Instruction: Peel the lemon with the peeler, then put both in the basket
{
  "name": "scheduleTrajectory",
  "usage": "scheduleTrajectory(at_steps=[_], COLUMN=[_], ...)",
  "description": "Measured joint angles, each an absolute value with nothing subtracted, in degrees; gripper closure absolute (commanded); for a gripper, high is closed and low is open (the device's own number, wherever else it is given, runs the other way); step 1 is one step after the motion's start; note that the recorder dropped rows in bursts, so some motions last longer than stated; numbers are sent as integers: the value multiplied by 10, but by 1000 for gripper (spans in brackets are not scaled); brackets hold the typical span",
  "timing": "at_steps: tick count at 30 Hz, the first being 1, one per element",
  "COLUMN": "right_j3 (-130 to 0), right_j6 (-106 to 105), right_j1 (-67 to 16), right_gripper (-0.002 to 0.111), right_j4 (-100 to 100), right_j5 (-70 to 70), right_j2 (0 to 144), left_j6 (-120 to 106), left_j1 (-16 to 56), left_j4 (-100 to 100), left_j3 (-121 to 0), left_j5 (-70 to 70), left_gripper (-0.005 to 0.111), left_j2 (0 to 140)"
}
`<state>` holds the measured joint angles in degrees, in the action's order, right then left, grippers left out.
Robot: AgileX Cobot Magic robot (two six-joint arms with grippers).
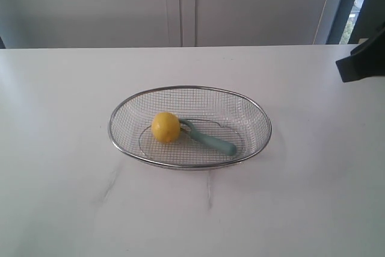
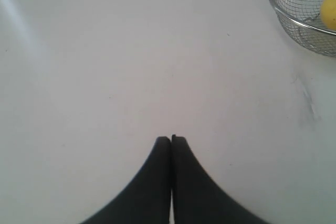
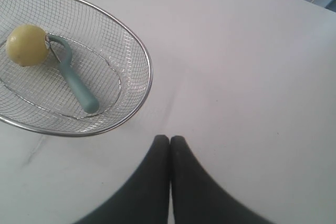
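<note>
Lemon (image 1: 165,127) and peeler (image 1: 210,140) lie together inside the basket (image 1: 189,88), which sits near the middle of the white worktop (image 1: 60,197). In the exterior view the lemon rests toward the left of the basket floor, touching the peeler's loop head. The teal handle runs away from it toward the right, flat on the mesh. Whether any peel has been cut is too small to tell. The left end effector (image 2: 171,139) has its dark jaws pressed together with nothing between them, above bare worktop and well apart from the basket. The right end effector (image 3: 169,138) is likewise closed and empty, near the basket's rim but not touching it
</note>
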<state>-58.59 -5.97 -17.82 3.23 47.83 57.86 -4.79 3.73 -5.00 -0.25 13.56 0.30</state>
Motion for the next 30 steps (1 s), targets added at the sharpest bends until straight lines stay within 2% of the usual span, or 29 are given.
scheduleTrajectory(at_steps=[8,14,21,26,30], right_j3=[-586,-570,-511,-454,-403], right_j6=[-60,-56,-31,-27,-26], right_j1=[-178,-163,-59,18,29], right_gripper=[108,108,108,108,108], right_j4=[32,23,-59,-99,-104], right_j5=[478,432,283,274,286], right_j2=[565,480,288,188,161], left_j6=[-48,-48,-48,-48,-48], left_j1=[37,37,37,37,37], left_j4=[-50,-50,-50,-50,-50], left_j3=[-3,-3,-3,-3,-3], left_j5=[136,136,136,136,136], left_gripper=[107,107,107,107,107], left_j2=[3,3,3,3,3])
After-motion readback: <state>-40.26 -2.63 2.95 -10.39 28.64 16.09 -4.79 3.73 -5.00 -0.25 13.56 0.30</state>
